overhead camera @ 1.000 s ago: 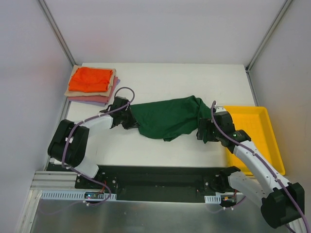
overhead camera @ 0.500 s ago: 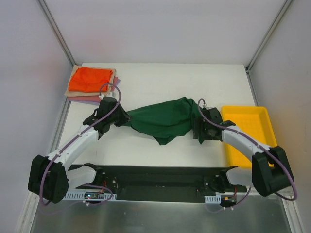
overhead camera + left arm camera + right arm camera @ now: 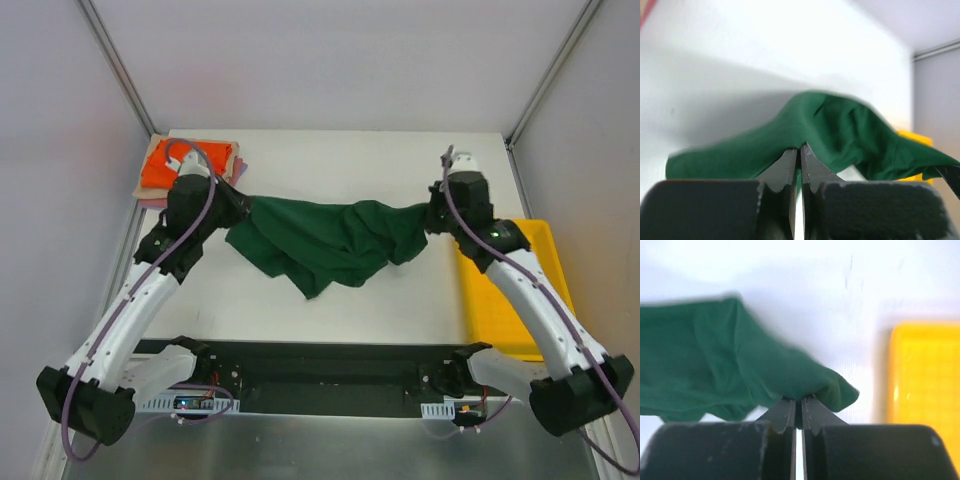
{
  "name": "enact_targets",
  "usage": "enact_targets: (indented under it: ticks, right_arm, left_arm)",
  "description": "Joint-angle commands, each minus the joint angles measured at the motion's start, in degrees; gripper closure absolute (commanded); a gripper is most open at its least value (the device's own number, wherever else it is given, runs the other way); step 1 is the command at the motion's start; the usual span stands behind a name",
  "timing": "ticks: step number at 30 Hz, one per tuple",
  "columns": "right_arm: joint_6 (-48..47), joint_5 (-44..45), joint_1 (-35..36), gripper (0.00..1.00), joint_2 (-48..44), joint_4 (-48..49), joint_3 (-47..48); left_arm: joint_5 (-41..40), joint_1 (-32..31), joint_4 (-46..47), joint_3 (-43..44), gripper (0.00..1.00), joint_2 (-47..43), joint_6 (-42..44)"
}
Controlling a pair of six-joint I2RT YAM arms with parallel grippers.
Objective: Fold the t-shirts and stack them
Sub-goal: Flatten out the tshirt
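The dark green t-shirt (image 3: 330,243) hangs stretched between both arms above the white table, its middle sagging down. My left gripper (image 3: 243,207) is shut on the shirt's left end; in the left wrist view the cloth (image 3: 830,130) is pinched at the gripper (image 3: 800,148). My right gripper (image 3: 430,218) is shut on the right end, seen as a bunched fold (image 3: 790,375) at the gripper (image 3: 800,401). A folded stack with the bright orange t-shirt (image 3: 163,168) on top lies at the back left corner, partly hidden by the left arm.
A yellow plastic tray (image 3: 533,290) lies along the table's right edge, under the right arm, also seen as the tray (image 3: 925,375) in the right wrist view. Grey walls close in the table at back and sides.
The right gripper has shut on the shirt's right end. Both arms have risen and moved back and apart, lifting the green shirt off the table and stretching it.
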Motion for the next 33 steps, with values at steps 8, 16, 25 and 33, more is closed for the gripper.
enact_targets:
  ticks: [8,16,25,33]
  right_arm:
    - [-6.6,-5.4,0.3,1.0,-18.2,-13.6,34.4]
    - [-10.0,1.2,0.3,1.0,-21.2,-13.9,40.8]
    - [-12.2,19.1,-5.0,1.0,-2.8,-14.9,35.2]
    - [-15.5,7.0,-14.9,0.97,24.0,-2.5,34.5]
  left_arm:
    - [-4.9,0.5,1.1,28.4,1.0,-11.0,11.6]
    - [-12.4,0.5,0.9,30.9,1.0,-16.9,15.8]
    - [-18.9,0.7,0.7,19.7,1.0,-5.4,15.3]
    - [-0.5,5.5,0.5,9.7,0.85,16.7,9.9]
